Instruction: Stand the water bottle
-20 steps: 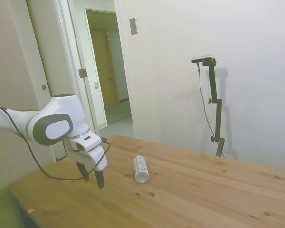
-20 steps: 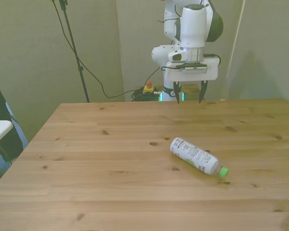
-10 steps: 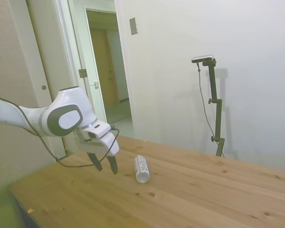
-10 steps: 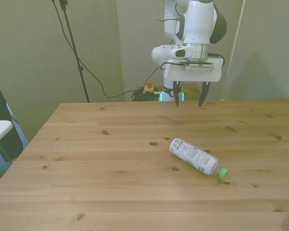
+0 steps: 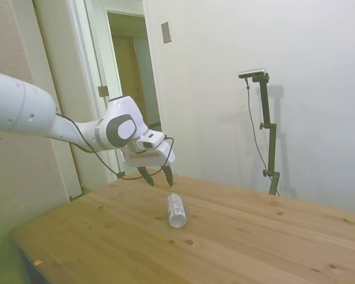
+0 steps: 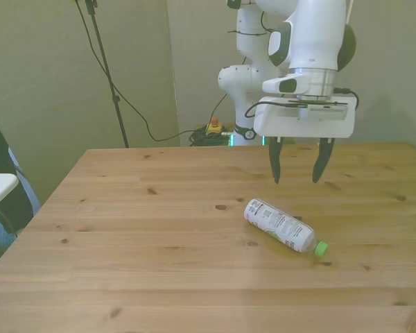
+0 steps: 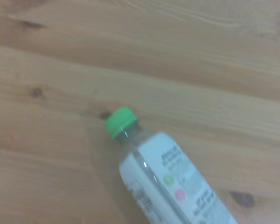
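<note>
While the water bottle (image 6: pixel 280 227) lies on its side on the wooden tabletop (image 6: pixel 152 243), the hand (image 6: pixel 296 161) is held in the air above it with its two dark fingers (image 6: pixel 275 160) spread apart and nothing between them. In the front view the bottle is seen right of centre in the frame, set at a slant: its base points toward the upper left and its green cap (image 6: pixel 321 248) toward the lower right. The white label, printed with small marks, is wrapped around the body. The fingertips are seen just above and slightly right of the bottle's base end in that frame, clear of the plastic.

In the side view the bottle (image 5: pixel 176 210) is found near the middle of the frame, in its lower half, lying lengthwise toward the camera, and the hand (image 5: pixel 157 176) is seen just up and left of it, not touching it. The white arm (image 5: pixel 59 121) is stretched in from the left edge of the frame.

In the wrist view the bottle (image 7: pixel 170 182) is shown close and somewhat blurred, with the green cap (image 7: pixel 120 122) near the frame's centre and the labelled body running off toward the lower right corner. Bare wood grain with a few dark knots fills the rest of that frame.
</note>
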`<state>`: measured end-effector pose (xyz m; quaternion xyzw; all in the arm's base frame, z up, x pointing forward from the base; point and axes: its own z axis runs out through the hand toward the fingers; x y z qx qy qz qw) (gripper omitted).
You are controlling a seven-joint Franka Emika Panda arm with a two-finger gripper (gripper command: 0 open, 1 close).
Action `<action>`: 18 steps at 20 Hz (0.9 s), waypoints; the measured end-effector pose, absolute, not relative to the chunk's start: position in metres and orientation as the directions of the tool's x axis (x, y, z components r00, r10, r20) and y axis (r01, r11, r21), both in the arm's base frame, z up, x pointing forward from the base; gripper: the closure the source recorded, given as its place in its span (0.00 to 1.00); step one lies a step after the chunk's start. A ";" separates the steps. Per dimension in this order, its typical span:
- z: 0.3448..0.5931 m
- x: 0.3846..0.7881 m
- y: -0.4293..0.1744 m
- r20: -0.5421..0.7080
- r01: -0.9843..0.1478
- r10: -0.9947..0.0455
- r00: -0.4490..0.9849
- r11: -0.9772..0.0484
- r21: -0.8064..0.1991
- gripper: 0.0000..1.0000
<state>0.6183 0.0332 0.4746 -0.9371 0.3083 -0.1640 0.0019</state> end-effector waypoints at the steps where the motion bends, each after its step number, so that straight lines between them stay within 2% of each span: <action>1: 0.475 0.631 0.045 0.284 -0.570 -0.567 0.773 -0.818 -0.080 0.00; 4: 0.473 0.635 0.046 0.286 -0.549 -0.544 0.789 -0.833 -0.070 0.00; 8: 0.450 0.647 0.050 0.293 -0.490 -0.483 0.825 -0.870 -0.057 0.00; 14: 0.428 0.674 0.052 0.335 -0.417 -0.414 0.847 -0.906 -0.065 0.00; 18: 0.402 0.691 0.052 0.307 -0.383 -0.384 0.871 -0.921 -0.067 0.00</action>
